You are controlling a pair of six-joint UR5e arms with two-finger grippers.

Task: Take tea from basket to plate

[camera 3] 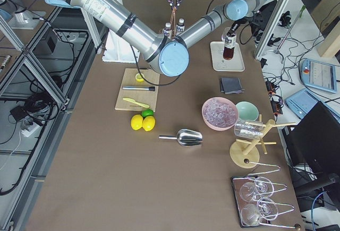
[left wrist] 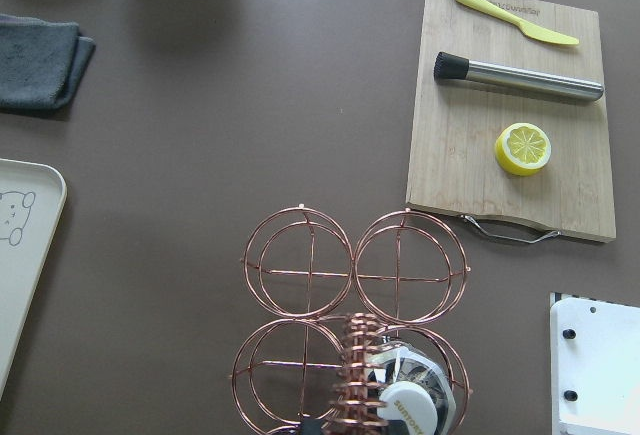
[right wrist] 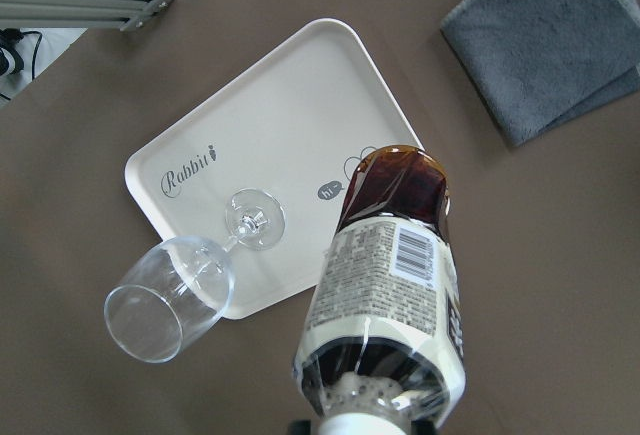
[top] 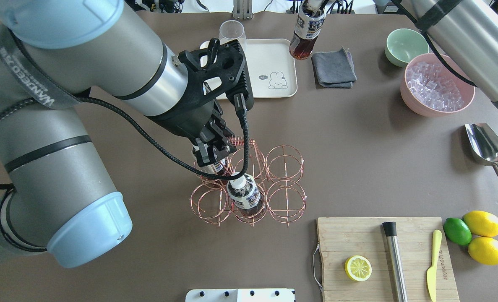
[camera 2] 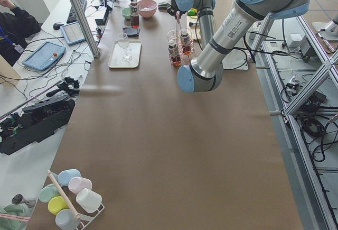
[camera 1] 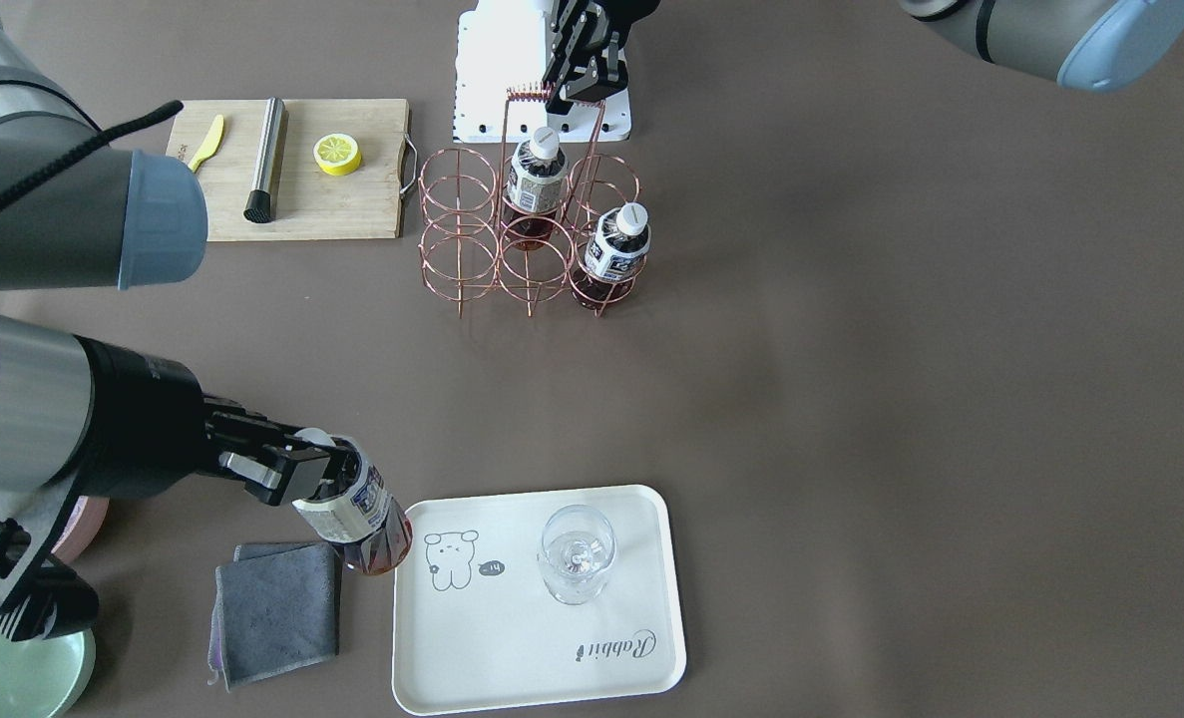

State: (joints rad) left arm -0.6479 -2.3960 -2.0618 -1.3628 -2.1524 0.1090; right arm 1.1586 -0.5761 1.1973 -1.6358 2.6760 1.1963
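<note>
Bright, even light — soft shadows, sharp.

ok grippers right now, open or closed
Left gripper: closed on the basket handle.
Right gripper: closed on a tea bottle.

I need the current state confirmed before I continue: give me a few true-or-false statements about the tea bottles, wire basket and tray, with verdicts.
1. The right gripper holds a clear plastic bottle of dark tea. True.
2. That bottle stands on the cream rectangular tray. False: it is held tilted at the tray's edge, beside the grey cloth.
3. The rose-gold wire basket holds three bottles. False: it holds two bottles.
4. A clear wine glass stands upright on the tray. True.
</note>
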